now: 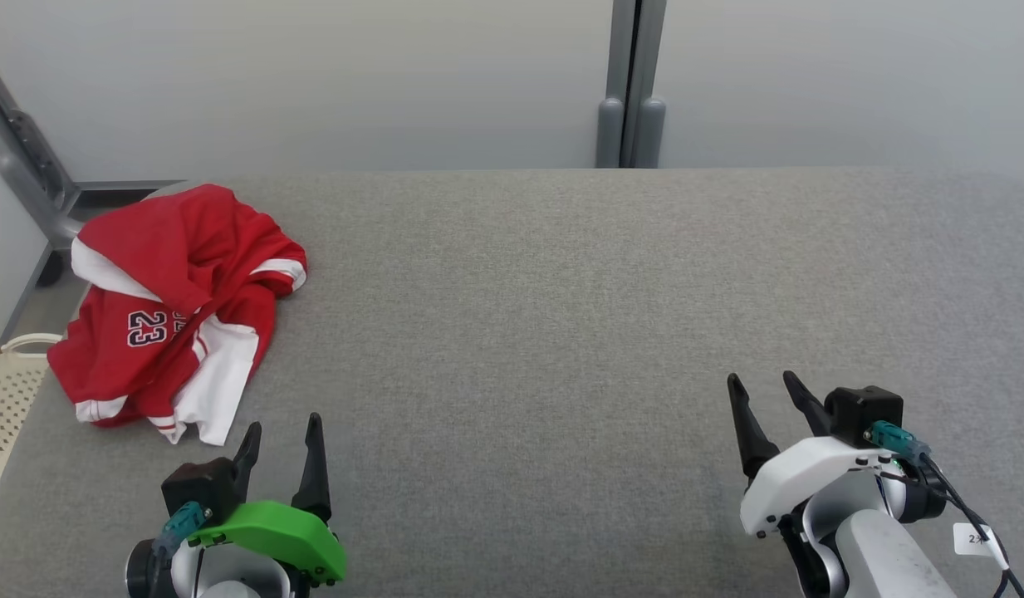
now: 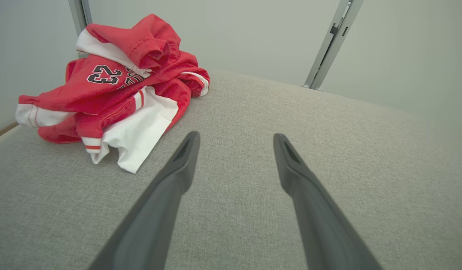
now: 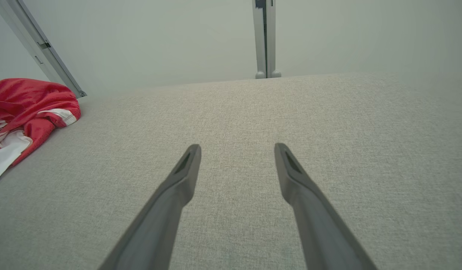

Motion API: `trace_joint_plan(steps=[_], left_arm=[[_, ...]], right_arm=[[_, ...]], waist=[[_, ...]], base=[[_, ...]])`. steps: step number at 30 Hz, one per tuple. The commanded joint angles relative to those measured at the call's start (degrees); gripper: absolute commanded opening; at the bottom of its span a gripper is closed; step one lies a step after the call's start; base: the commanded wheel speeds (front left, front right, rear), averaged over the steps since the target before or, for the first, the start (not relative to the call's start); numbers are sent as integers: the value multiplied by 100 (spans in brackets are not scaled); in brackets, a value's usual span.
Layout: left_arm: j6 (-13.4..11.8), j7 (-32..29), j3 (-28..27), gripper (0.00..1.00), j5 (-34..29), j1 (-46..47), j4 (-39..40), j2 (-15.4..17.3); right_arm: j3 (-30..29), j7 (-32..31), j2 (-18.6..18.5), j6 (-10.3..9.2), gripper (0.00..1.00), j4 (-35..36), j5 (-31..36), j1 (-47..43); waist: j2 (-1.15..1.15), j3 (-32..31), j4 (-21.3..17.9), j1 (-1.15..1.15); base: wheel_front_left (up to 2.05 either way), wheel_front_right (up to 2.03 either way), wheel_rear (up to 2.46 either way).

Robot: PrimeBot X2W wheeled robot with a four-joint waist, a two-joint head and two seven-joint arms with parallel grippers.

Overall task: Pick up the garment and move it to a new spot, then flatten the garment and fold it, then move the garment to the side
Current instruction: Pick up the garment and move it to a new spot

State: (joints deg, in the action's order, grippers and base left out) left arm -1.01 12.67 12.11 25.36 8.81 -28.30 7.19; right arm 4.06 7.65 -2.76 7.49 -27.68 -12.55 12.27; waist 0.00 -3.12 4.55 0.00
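- So far, as I judge it, none of the task is done. The garment (image 1: 175,311), a red and white jersey with a 23 on it, lies crumpled in a heap at the far left corner of the grey table (image 1: 561,332), close to its left edge.
- Everything is left to do: picking it up, carrying it to a new spot, flattening, folding, and moving it aside.
- My left gripper (image 1: 284,423) hovers near the table's front, just short of the heap's white hem. Its two fingers stand well apart, holding nothing and touching no cloth.
- My right gripper (image 1: 761,379) is well apart from the garment, over bare table on the right. Its fingers are spread too, with nothing between them.
- I cannot tell whether either gripper's fingertips touch the table.
- The left gripper is nearer, so I judge the first grab falls to it.
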Motion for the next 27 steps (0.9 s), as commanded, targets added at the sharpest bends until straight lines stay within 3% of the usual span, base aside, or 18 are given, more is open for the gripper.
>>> trace_joint_plan(steps=[1,15,27], left_arm=[[-10,-9,1,100,13,58,-10,56],[-59,-119,54,100,47,-76,133,179],[-107,-169,102,100,95,-144,224,221]], right_arm=[[6,15,-22,0,100,13,-42,-30],[154,119,-23,0,100,-98,-253,-40],[201,173,-25,0,100,-235,-300,45]], waist=[[0,-16,218,0],[0,-9,1114,0],[0,-34,1333,0]], base=[[0,0,0],[0,0,0],[0,0,0]])
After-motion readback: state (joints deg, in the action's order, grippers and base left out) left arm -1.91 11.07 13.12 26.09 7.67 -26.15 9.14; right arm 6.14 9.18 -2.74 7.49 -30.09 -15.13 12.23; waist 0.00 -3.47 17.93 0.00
